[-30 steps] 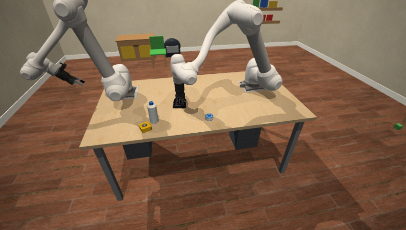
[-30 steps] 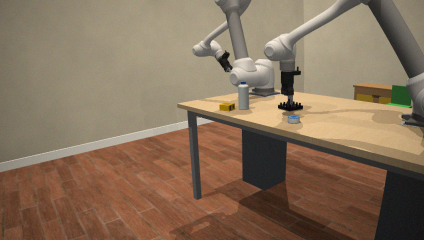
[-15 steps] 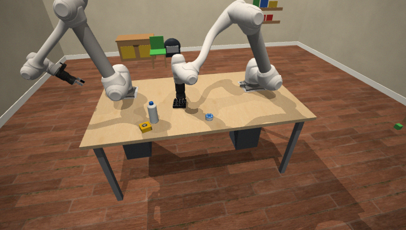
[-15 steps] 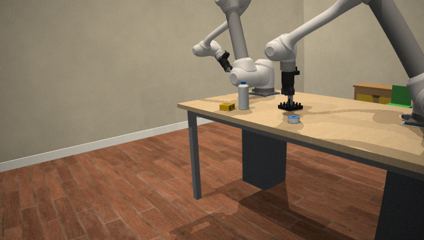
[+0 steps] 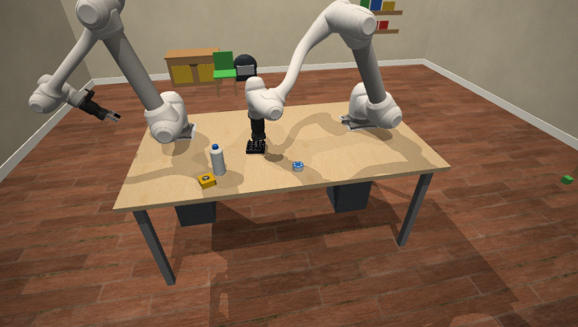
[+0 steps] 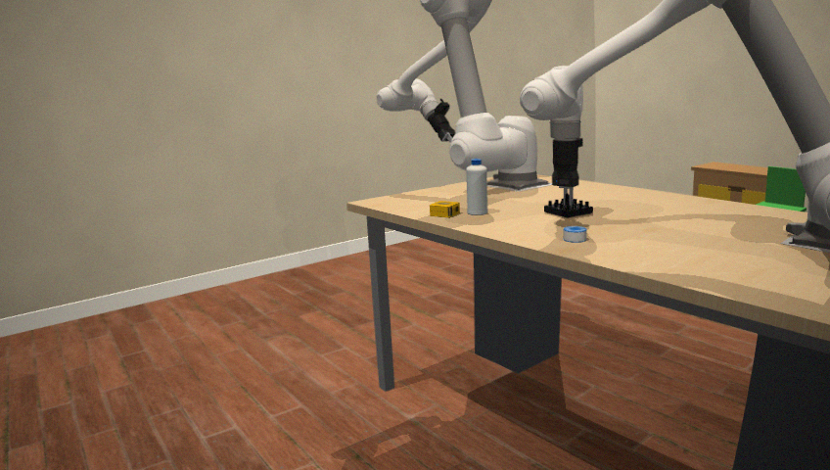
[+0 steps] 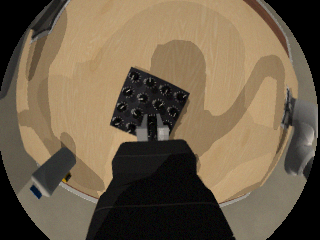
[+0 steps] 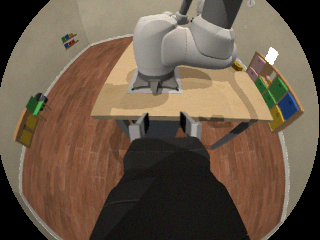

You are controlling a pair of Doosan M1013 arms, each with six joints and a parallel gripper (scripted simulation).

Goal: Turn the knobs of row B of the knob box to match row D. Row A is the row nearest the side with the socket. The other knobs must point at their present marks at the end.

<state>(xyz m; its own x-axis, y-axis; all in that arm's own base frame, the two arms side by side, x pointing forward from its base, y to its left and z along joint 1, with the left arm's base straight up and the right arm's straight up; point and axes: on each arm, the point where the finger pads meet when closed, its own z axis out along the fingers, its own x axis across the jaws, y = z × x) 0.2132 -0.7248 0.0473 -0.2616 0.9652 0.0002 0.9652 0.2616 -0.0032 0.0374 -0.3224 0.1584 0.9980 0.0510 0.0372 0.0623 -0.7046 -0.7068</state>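
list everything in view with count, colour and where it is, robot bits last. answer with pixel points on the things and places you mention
knob box (image 5: 249, 151) (image 6: 553, 210) (image 7: 147, 91): one, black, on the table under the left hand
bottle (image 5: 217, 163) (image 6: 477, 192) (image 7: 57, 167): one, white with blue cap, on the table
yellow box (image 5: 207, 183) (image 6: 443, 211): one, beside the bottle
round tin-like object (image 5: 298, 168) (image 6: 575, 237): one, blue and white, on the table
table (image 5: 324, 142) (image 6: 395, 204): one, wood top, grey legs
green chair (image 5: 223, 60): one, by the cabinet
cabinet (image 5: 193, 52): one, brown and yellow, back wall
green block (image 5: 566, 180): one, on the floor
arms: two, white and grey, on the table
left hand (image 5: 256, 142) (image 6: 568, 199) (image 7: 152, 120): one, black, at the knobs
right hand (image 5: 114, 116) (image 6: 448, 138) (image 8: 164, 118): one, black, open, off the table's side

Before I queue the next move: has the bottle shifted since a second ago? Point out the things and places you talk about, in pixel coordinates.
No. The bottle (image 5: 217, 161) (image 6: 477, 191) stands just behind the yellow box (image 5: 206, 180) (image 6: 443, 209) in the top view, same gap, same spot on the table (image 5: 170, 194) (image 6: 407, 218).
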